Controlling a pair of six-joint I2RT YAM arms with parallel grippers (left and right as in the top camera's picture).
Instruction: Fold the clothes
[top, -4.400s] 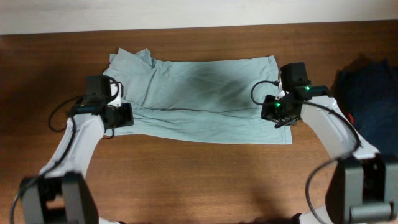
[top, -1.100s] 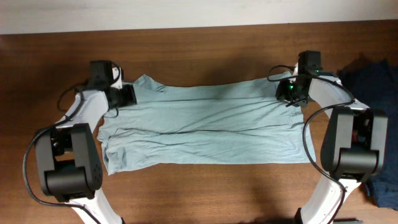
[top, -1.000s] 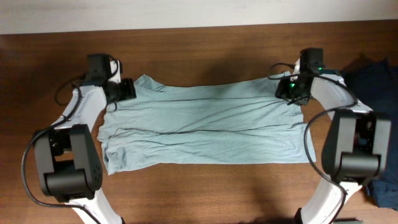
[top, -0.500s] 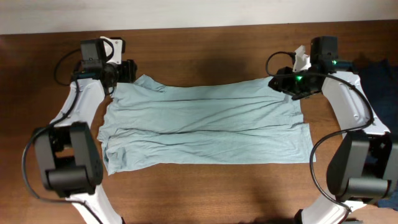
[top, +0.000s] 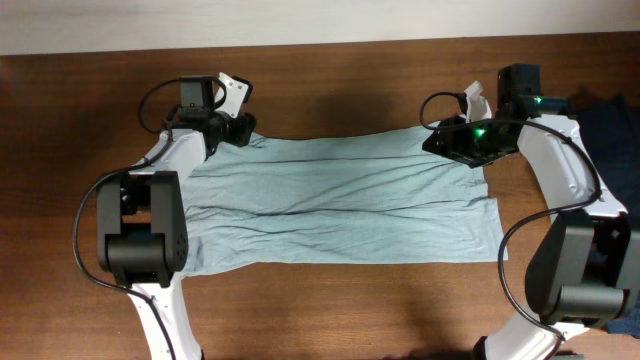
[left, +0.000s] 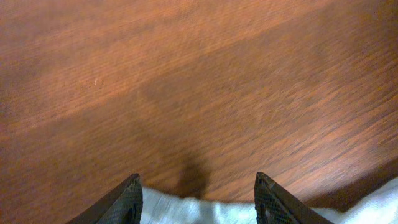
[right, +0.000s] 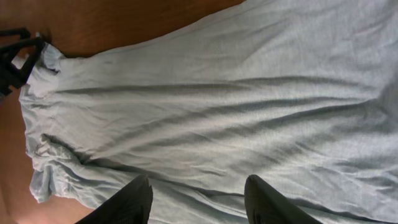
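Note:
The clothes, one pale grey-blue T-shirt (top: 330, 195), lie spread flat and wrinkled across the middle of the table. My left gripper (top: 240, 128) hovers at the shirt's far left corner. In the left wrist view its fingers (left: 132, 200) stand wide apart with only a strip of pale fabric (left: 199, 211) showing low between them; the left gripper (left: 199, 199) is open. My right gripper (top: 437, 142) is over the far right corner, pointing left. The right wrist view shows the right gripper (right: 199, 199) open above the shirt (right: 205, 106), holding nothing.
A dark navy garment (top: 612, 125) lies at the table's right edge, just beyond my right arm. Bare brown table (top: 330, 80) runs along the far side of the shirt and along the front (top: 330, 310).
My left gripper has moved toward the far side, from the shirt's left edge to the shirt's far left corner. My right gripper has lifted and turned leftward. The shirt has been spread out toward the front of the table.

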